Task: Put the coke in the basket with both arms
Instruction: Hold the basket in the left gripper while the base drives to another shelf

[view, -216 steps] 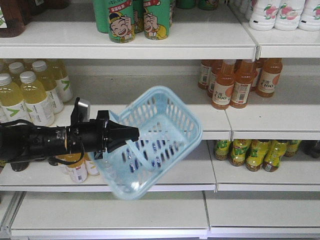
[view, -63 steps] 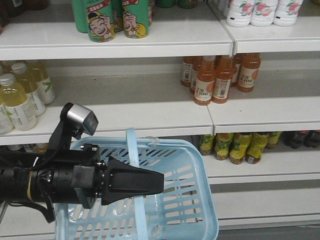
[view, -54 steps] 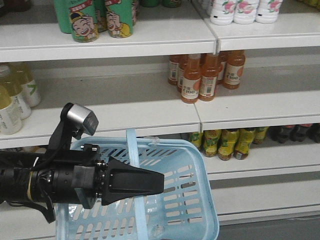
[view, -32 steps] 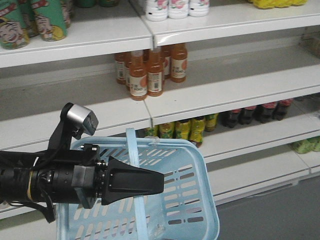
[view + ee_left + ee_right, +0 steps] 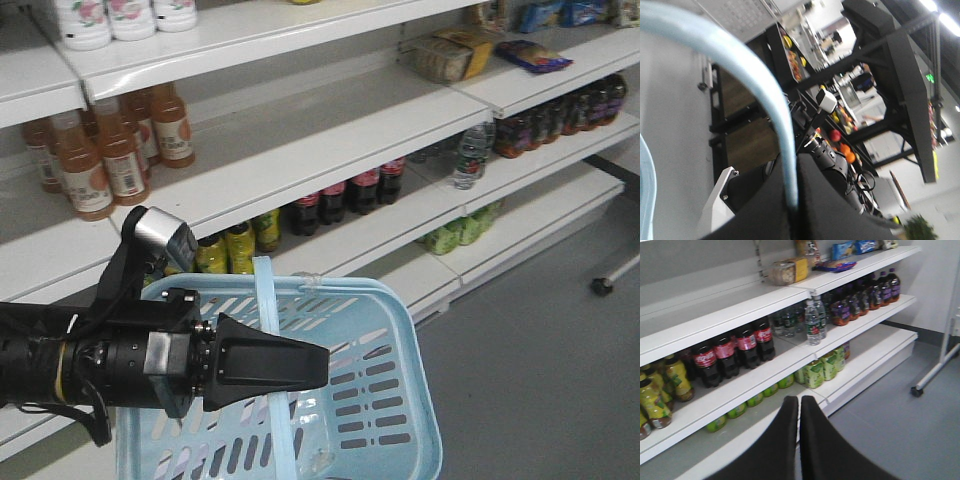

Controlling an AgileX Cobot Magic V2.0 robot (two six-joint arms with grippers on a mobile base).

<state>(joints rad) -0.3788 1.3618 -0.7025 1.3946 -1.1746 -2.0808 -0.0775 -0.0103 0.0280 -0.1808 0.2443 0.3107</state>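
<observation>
Several coke bottles [image 5: 334, 198] with red labels stand on a lower shelf behind the basket; the right wrist view shows this coke row [image 5: 746, 343] up close, left of centre. The light-blue basket [image 5: 404, 335] hangs at the bottom of the front view. My left gripper [image 5: 318, 366] is shut on the thin handle band [image 5: 266, 318], and in the left wrist view that band [image 5: 752, 82] runs down between the black fingers [image 5: 825, 210]. My right gripper [image 5: 800, 400] is shut with nothing in it, below and to the right of the coke row.
White shelves run diagonally, holding orange juice bottles [image 5: 110, 165], yellow-green bottles [image 5: 238, 246], water bottles [image 5: 812, 322], purple-labelled dark bottles [image 5: 875, 287] and green cartons [image 5: 822, 367]. A white stand on a caster [image 5: 916, 390] sits on the grey floor at right.
The whole view has swept rightward along the shelves, bringing the coke row, water and snacks into sight. My left gripper keeps the same hold on the basket handle.
</observation>
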